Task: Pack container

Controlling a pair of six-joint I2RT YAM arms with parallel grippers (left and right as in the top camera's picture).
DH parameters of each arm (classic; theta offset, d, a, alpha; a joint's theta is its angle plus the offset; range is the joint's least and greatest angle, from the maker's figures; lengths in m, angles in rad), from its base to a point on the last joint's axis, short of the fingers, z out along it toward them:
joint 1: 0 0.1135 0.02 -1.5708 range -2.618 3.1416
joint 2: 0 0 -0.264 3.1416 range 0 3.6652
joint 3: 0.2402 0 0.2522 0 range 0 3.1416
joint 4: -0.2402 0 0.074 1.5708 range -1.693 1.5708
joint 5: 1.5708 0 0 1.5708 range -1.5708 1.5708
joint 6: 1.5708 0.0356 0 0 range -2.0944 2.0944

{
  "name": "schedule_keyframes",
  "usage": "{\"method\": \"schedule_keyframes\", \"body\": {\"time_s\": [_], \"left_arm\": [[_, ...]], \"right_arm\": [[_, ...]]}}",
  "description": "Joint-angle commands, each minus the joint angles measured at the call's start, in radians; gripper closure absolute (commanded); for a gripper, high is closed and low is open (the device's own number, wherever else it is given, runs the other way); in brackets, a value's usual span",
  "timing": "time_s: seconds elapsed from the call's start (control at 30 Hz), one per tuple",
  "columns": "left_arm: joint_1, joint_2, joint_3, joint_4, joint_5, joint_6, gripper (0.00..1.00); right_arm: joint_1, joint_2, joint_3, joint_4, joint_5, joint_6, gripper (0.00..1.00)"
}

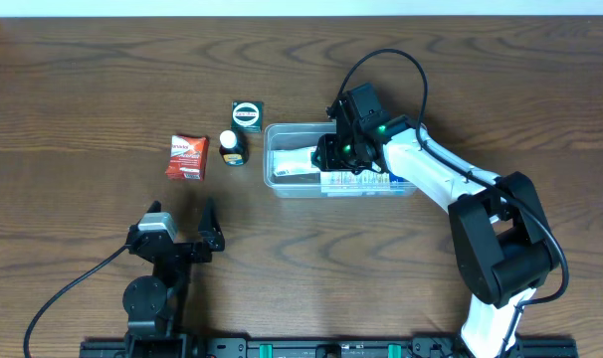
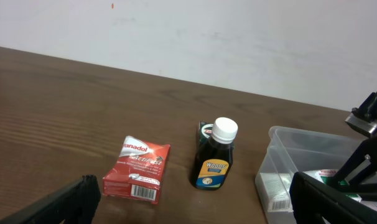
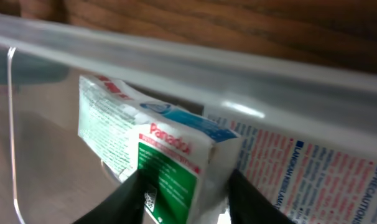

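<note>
While the right gripper (image 3: pixel 187 196) is closing on a green-and-white cardboard box (image 3: pixel 167 155), it is reaching inside the clear rectangular plastic container (image 1: pixel 272 164), near frame centre.
Releasing it tilted is likely risking a jammed fit.

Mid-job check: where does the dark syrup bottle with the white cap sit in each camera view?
Overhead: the bottle stands upper middle, between the red box and the container.
Left wrist: bottle at centre, red box on its left, container at the right edge.
Right wrist: not in it; the container's rim, a green-and-white box and a white box with red and blue print show.
Shared landmark: the container, in all three.
</note>
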Motion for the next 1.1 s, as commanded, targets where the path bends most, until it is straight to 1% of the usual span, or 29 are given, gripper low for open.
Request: {"method": "schedule_keyframes", "body": {"time_s": [0.0,0.03,0.2,0.33,0.47,0.77,1.07], "left_arm": [[0.005,-0.006,-0.015,-0.036,0.018,0.017,0.02],[0.005,-0.006,-0.015,-0.036,0.018,0.017,0.02],[0.005,-0.006,-0.015,-0.036,0.018,0.017,0.02],[0.005,-0.006,-0.015,-0.036,0.018,0.017,0.02],[0.005,-0.006,-0.015,-0.036,0.018,0.017,0.02],[0.005,-0.006,-0.015,-0.036,0.018,0.017,0.02],[0.005,-0.006,-0.015,-0.036,0.018,0.017,0.02]], "right_arm": [[-0.001,0.026,0.006,-0.003,0.009,0.007,0.71],[-0.001,0.026,0.006,-0.003,0.009,0.007,0.75],[-0.001,0.026,0.006,0.002,-0.004,0.007,0.90],[-0.010,0.026,0.006,0.014,-0.013,0.003,0.98],[-0.027,0.026,0.006,0.014,-0.029,-0.002,0.99],[-0.066,0.010,0.008,0.010,-0.128,-0.043,0.99],[-0.086,-0.080,0.008,-0.035,-0.209,-0.065,0.99]]}}
